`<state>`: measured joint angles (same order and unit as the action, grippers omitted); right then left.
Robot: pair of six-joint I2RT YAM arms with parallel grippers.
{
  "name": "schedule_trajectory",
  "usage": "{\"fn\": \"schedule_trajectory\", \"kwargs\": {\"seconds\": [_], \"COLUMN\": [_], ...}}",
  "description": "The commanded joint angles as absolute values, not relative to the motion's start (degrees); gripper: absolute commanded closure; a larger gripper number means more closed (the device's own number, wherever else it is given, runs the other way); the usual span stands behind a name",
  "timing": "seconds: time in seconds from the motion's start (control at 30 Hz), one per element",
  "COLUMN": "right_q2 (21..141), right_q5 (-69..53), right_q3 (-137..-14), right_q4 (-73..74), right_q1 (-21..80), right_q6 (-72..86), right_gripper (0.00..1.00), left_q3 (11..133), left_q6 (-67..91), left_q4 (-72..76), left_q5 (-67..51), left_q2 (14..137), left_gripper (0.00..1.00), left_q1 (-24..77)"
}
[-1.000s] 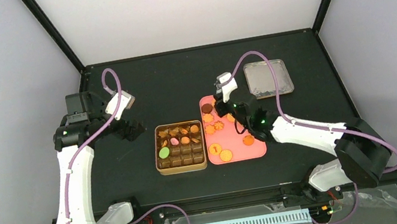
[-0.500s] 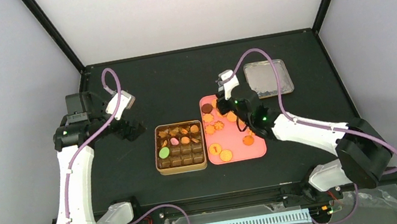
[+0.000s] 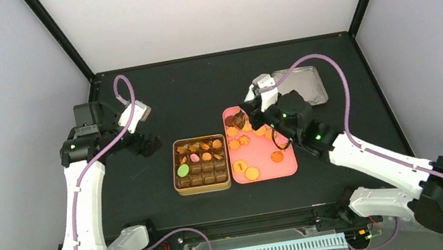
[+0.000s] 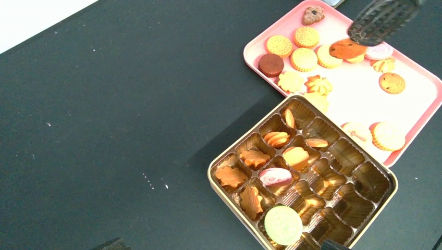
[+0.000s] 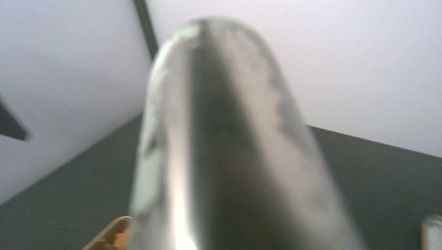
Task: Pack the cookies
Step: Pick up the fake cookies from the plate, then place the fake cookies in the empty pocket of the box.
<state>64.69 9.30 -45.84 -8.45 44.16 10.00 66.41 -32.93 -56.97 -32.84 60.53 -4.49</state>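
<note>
The right hand (image 3: pixel 257 111) is shut tight on the shiny metal tongs (image 5: pixel 224 146). The tongs reach out to the left, over the far end of the flat pink tray (image 3: pixel 274 169). Their dark ridged tip sits right on one round orange-brown cookie (image 4: pixel 348 48). It looks pinched, but I cannot tell if it is off the tray yet.

The other small round and flower-shaped cookies (image 4: pixel 305 58) lie loose on the tray. Some are already in the square gold tin with brown cups (image 4: pixel 371 179), in its far rows. The near rows are mostly bare.

The tin sits just beside the tray, to the left of the right hand and a bit nearer the arm bases. So I think the cookie must go left and back. The right arm is much nearer. The left hand (image 3: pixel 148 144) waits well apart on the other side of the tin, its fingers wide apart and holding nothing.

The left wrist view shows the tong tip and the bare cups. The right wrist view shows mostly blurry metal.
</note>
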Motion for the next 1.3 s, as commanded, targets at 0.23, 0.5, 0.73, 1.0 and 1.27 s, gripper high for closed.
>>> {"fn": "schedule_trajectory", "kwargs": {"seconds": [0.23, 0.5, 0.73, 1.0, 1.27], "right_q2": [66.4, 75.6, 81.2, 84.1, 84.6], "right_q5": [2.2, -0.8, -1.9, 0.8, 3.2], "right_q3": [-52.2, -54.1, -55.6, -55.6, -55.1], "right_q4": [-10.2, -16.9, -20.3, -21.3, -21.1], "right_q1": [57.1, 59.1, 59.1, 59.1, 59.2], "right_q6": [14.8, 19.6, 22.6, 22.4, 21.0], "right_gripper": [0.99, 0.99, 0.99, 0.99, 0.99], "left_q3": [69.0, 69.3, 69.1, 68.8, 68.9], "left_q6": [-31.9, -33.0, -33.1, -33.7, -33.7], "left_q4": [-57.4, -58.6, -58.8, -59.0, -59.1], "left_q5": [-33.5, -33.3, -33.9, -34.3, -34.9], "left_q2": [62.3, 61.8, 61.9, 61.7, 61.8], "left_gripper": [0.02, 0.03, 0.03, 0.03, 0.03], "left_q1": [-5.2, -6.0, -6.3, -6.7, -6.9]}}
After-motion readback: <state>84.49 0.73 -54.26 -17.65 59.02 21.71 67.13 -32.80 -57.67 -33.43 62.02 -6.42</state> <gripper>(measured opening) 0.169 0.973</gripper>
